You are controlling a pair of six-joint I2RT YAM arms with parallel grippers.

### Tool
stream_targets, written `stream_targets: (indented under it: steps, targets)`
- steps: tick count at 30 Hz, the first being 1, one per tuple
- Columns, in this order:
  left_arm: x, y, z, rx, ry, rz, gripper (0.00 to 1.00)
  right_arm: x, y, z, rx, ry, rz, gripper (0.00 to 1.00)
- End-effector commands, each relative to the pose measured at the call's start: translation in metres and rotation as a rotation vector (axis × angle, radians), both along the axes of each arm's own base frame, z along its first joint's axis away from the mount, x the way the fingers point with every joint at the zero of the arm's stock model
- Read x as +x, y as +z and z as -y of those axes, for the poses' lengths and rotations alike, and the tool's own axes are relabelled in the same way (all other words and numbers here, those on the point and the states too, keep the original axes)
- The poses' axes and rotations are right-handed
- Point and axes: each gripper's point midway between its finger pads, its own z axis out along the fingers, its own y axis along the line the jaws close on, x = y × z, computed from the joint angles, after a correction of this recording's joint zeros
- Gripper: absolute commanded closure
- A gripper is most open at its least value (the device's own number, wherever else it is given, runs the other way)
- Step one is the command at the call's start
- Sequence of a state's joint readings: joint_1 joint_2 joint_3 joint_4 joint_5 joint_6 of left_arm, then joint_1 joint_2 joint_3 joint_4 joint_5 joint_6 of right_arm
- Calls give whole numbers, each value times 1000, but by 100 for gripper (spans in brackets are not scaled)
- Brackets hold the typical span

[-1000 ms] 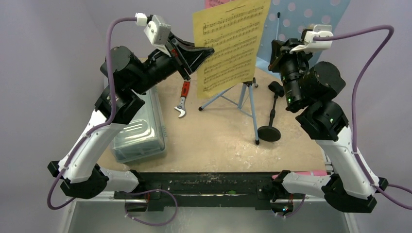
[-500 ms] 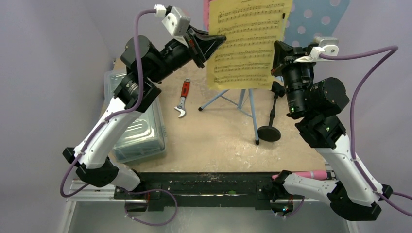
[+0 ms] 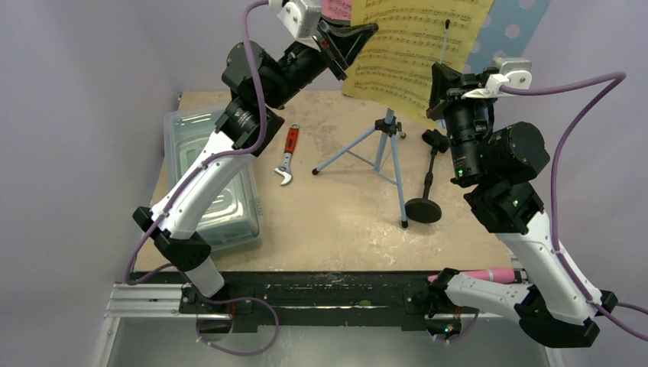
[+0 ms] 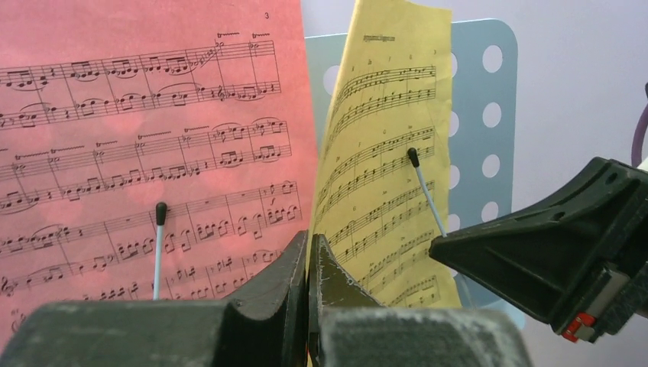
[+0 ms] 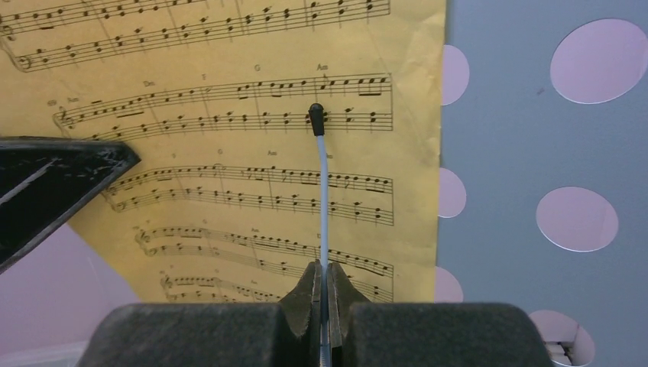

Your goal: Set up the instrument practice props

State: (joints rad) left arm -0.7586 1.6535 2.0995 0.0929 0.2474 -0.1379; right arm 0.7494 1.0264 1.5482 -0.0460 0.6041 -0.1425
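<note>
**Now at desk height: yellow page held at the stand**

Change over the last second: the left arm has stretched up and away. It has carried the yellow page (image 3: 416, 46) a little up and sideways at the perforated desk of the music stand (image 3: 520, 23). The right arm has hardly moved in the last half second.

Left gripper (image 4: 307, 252): jaws fully closed, pinching the page's lower left edge. The sheet hangs slightly curled against the blue desk, not flat.

Right gripper (image 5: 322, 279): jaws closed on the thin white retainer wire (image 5: 322, 183). The wire's black tip lies across the front of the yellow page.

The pink page (image 4: 145, 115) already sits on the desk just left of the yellow one, under its own wire.

Judgement: the page looks to be in place behind the wire. What remains for this step is to let the wire settle on it and let go of the edge. The curl could let the sheet slip.

Elsewhere:
- The mic stand (image 3: 424, 206) is upright beside the tripod, with nothing in its clip.
- The toy microphone (image 3: 477, 274) lies at the near right edge.
- The wrench (image 3: 288, 153) and lidded box (image 3: 206, 191) are well apart from the work.
</note>
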Motion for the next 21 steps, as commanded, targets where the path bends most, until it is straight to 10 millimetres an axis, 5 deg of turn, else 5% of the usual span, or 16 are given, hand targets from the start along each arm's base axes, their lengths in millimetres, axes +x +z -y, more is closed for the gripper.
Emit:
stream_targets:
  steps: [1, 12, 21]
  targets:
    - [-2, 35, -3, -99, -27, 96, 100, -11, 24, 7, 29, 11, 69, 100]
    - [9, 45, 16, -206, -177, 93, 100, -11, 23, 6, 29, 17, 69, 100]
    - [11, 58, -6, -321, -193, 70, 100, -11, 25, 6, 29, 20, 73, 100]
